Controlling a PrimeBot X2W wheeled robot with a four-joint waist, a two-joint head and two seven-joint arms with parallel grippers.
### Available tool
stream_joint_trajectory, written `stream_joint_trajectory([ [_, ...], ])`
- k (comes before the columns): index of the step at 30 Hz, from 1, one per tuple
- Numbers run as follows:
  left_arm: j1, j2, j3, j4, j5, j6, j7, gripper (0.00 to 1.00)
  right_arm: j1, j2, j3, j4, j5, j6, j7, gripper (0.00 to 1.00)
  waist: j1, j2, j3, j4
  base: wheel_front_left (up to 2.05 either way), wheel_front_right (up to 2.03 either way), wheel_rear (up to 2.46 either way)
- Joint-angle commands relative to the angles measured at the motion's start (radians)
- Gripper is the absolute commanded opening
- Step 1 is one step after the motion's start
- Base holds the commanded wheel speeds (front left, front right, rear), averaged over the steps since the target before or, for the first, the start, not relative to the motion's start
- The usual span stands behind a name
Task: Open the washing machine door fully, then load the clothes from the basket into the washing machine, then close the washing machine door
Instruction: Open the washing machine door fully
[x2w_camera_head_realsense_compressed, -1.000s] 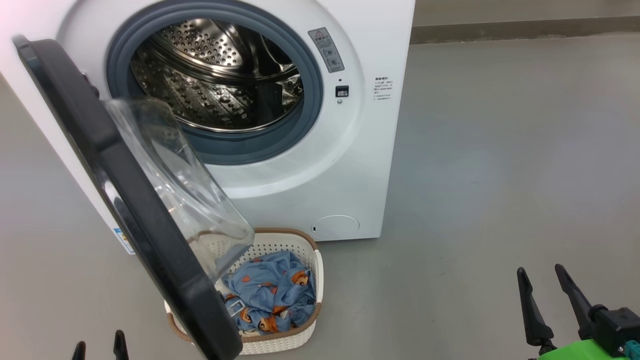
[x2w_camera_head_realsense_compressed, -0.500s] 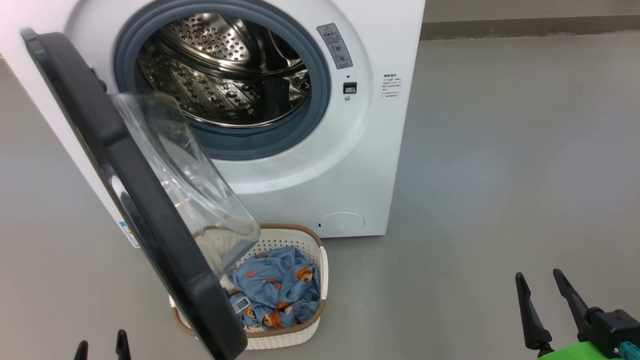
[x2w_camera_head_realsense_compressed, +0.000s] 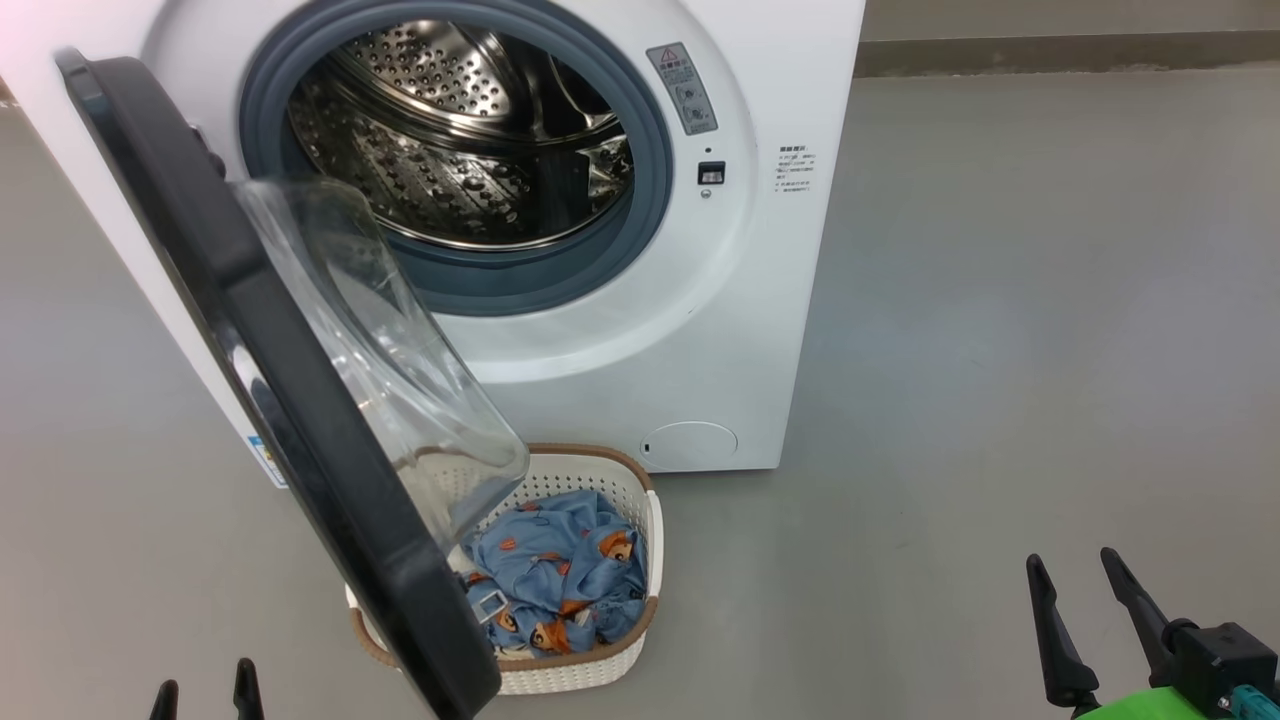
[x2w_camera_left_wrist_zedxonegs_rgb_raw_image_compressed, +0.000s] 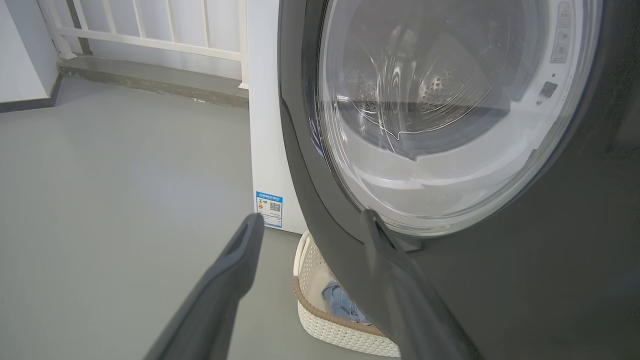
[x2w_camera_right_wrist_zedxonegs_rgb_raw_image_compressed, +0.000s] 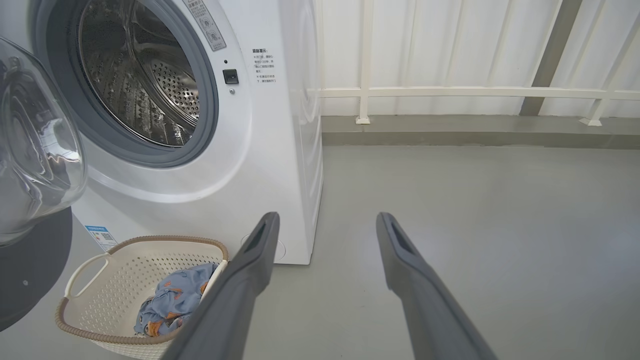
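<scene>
Washing machine door (x2w_camera_head_realsense_compressed: 330, 450) stands only part-way open in the head view, running from the upper left down to the bottom centre, its glass bowl overhanging the basket (x2w_camera_head_realsense_compressed: 590, 680) on the floor in front of the washing machine (x2w_camera_head_realsense_compressed: 640, 350). The clothes (x2w_camera_head_realsense_compressed: 560, 575) lie bundled in that basket, partly hidden behind the door, and the steel drum (x2w_camera_head_realsense_compressed: 460, 150) looks empty, so I judge the first step, opening the door fully, is the one in hand. My left gripper (x2w_camera_head_realsense_compressed: 203, 695) sits at the bottom left, jaws spread wide and holding nothing. In the left wrist view one finger overlaps the door's dark rim, though I cannot tell whether it touches. My right gripper (x2w_camera_head_realsense_compressed: 1070, 560), lower right, is also agape and empty, well apart from everything. Next I would catch the door's free edge and swing it toward frame left, clearing the basket before reaching for the clothes.
</scene>
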Motion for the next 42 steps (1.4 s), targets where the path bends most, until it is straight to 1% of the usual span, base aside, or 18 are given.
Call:
stream_joint_trajectory([
  [1,-0.024,0.018,0.027,-0.019,0.007,-0.003,-0.012,1.0,-0.035,-0.012,0.025,-0.016,-0.003,0.003,-0.007,1.0,0.0,0.0,0.0,0.001,0.0,0.0,0.0],
  [19,-0.026,0.018,0.023,-0.017,0.013,-0.003,-0.012,1.0,-0.033,-0.008,0.016,0.006,-0.005,0.003,-0.007,1.0,0.0,0.0,0.002,0.017,0.0,0.0,0.0],
  [20,-0.027,0.018,0.024,-0.014,0.007,-0.003,-0.012,0.0,-0.033,-0.009,0.016,0.007,-0.004,0.003,-0.007,1.0,0.0,0.0,0.002,0.018,0.0,0.0,0.0],
  [29,-0.031,0.018,0.034,-0.004,0.001,-0.003,-0.012,0.0,-0.031,-0.011,0.009,0.006,0.001,0.003,-0.007,1.0,0.0,0.0,0.004,0.023,0.0,0.0,0.0],
  [33,-0.038,0.018,0.05,-0.023,-0.018,-0.003,-0.012,0.0,-0.027,-0.012,0.002,0.001,0.001,0.003,-0.007,1.0,0.0,0.0,0.008,0.033,0.0,0.0,0.0],
  [38,-0.051,0.018,0.074,-0.104,-0.07,-0.001,-0.012,0.0,-0.021,-0.014,-0.012,-0.005,0.0,0.003,-0.007,1.0,0.0,0.0,0.012,0.055,0.0,0.0,0.0],
  [42,-0.061,0.018,0.072,-0.199,-0.102,0.014,-0.012,0.0,-0.017,-0.009,-0.018,-0.008,-0.001,0.003,-0.007,1.0,0.0,0.0,0.013,0.08,0.0,0.0,0.0],
])
